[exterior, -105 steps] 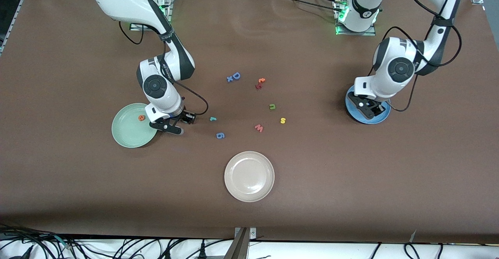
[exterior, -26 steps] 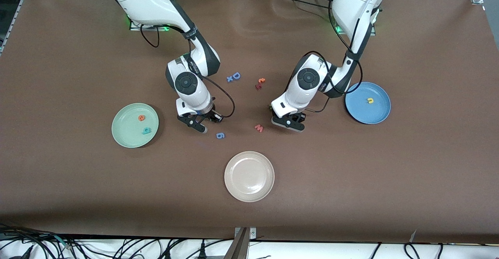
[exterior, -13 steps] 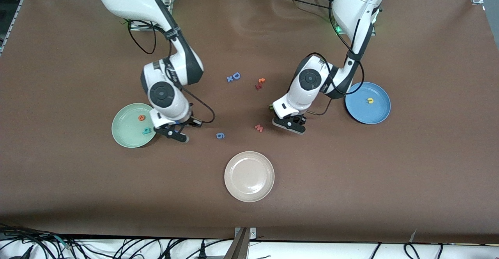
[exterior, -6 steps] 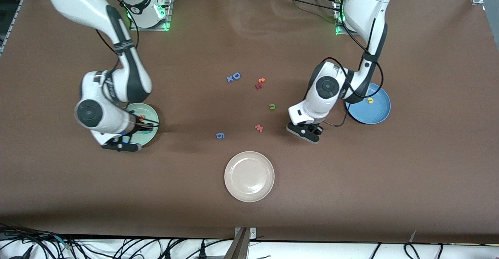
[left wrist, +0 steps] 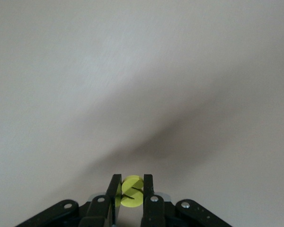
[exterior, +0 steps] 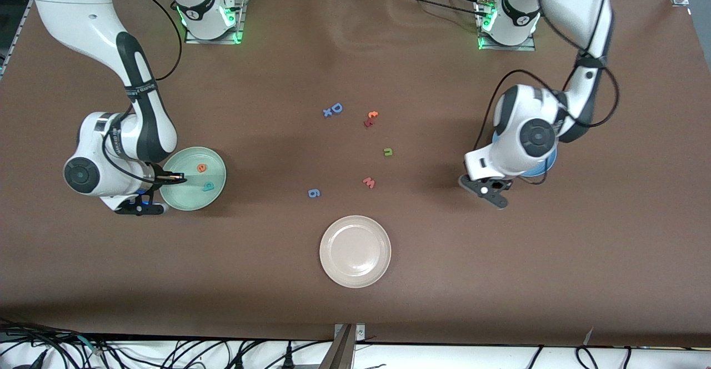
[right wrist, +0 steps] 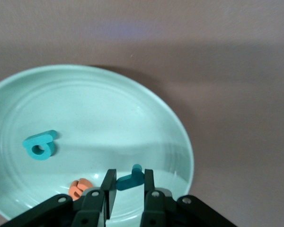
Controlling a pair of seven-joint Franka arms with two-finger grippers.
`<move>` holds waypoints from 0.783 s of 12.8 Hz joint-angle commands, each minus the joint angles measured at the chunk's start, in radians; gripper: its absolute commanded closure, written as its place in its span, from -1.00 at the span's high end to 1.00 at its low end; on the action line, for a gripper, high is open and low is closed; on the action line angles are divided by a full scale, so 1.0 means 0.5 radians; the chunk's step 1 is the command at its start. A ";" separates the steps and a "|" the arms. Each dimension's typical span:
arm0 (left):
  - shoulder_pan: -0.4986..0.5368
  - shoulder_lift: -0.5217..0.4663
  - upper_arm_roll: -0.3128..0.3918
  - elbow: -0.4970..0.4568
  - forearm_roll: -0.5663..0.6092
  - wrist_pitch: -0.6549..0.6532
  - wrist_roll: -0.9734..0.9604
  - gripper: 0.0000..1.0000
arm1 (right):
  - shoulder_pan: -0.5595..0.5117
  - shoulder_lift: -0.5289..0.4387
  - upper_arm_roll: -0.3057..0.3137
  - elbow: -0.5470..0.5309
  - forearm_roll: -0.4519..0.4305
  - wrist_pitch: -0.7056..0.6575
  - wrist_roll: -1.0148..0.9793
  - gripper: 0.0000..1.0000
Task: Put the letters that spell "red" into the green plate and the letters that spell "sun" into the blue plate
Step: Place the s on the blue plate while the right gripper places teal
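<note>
The right gripper's fingers (right wrist: 110, 187) are clenched on the small teal "r" (right wrist: 130, 179), held over the edge of the green plate (exterior: 218, 160) at the right arm's end of the worktop (exterior: 355, 302). The orange "e" (exterior: 201, 167) and teal "d" (exterior: 208, 186) already lie in that plate. The left gripper (left wrist: 131, 191) grasps the yellow "s" (left wrist: 131, 191) between its fingers, above bare worktop just beside the blue plate (exterior: 550, 163), which the left arm mostly hides.

To finish well, the right gripper probably wants to move further over the plate's middle and let go low, so the light foam does not bounce out. The left one likely needs to travel over the blue plate before releasing.

The olive "n" (exterior: 388, 151) waits near the worktop's centre, among a red "w" (exterior: 369, 182), a blue "6" (exterior: 314, 193), a blue "D" (exterior: 335, 108) and small red-orange pieces (exterior: 370, 119). A beige plate (exterior: 355, 281) sits nearer the camera. The brown worktop is smooth; cables run along its near edge.
</note>
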 commanded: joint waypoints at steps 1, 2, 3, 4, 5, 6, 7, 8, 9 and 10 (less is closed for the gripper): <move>0.027 -0.110 0.107 -0.185 -0.063 -0.050 0.340 -0.66 | -0.003 0.001 0.019 -0.006 0.020 0.012 -0.009 -0.11; 0.033 -0.110 0.138 -0.222 -0.063 -0.053 0.417 -0.66 | -0.003 0.001 0.019 0.000 0.020 0.009 0.000 0.99; 0.054 -0.113 0.154 -0.268 -0.063 -0.053 0.427 -0.63 | 0.003 -0.005 0.019 0.012 0.017 -0.003 0.003 1.00; 0.058 -0.113 0.194 -0.311 -0.063 -0.053 0.430 -0.60 | 0.015 -0.020 0.022 0.025 0.017 -0.018 0.007 1.00; 0.058 -0.113 0.212 -0.345 -0.063 -0.053 0.427 -0.56 | 0.021 -0.039 0.025 0.034 0.014 -0.021 0.000 1.00; 0.061 -0.113 0.246 -0.367 -0.063 -0.056 0.421 -0.56 | 0.021 -0.078 0.028 0.049 0.014 -0.024 -0.012 1.00; 0.061 -0.110 0.255 -0.409 -0.063 -0.056 0.415 -0.56 | 0.046 -0.130 0.040 0.068 0.011 -0.070 -0.012 1.00; 0.064 -0.110 0.261 -0.434 -0.066 -0.053 0.412 -0.56 | 0.073 -0.164 0.043 0.116 0.011 -0.146 -0.012 1.00; 0.067 -0.107 0.280 -0.450 -0.066 -0.053 0.409 -0.56 | 0.080 -0.201 0.043 0.193 0.011 -0.278 -0.012 1.00; 0.070 -0.095 0.280 -0.468 -0.066 -0.047 0.409 -0.55 | 0.080 -0.223 0.046 0.303 0.011 -0.434 -0.009 1.00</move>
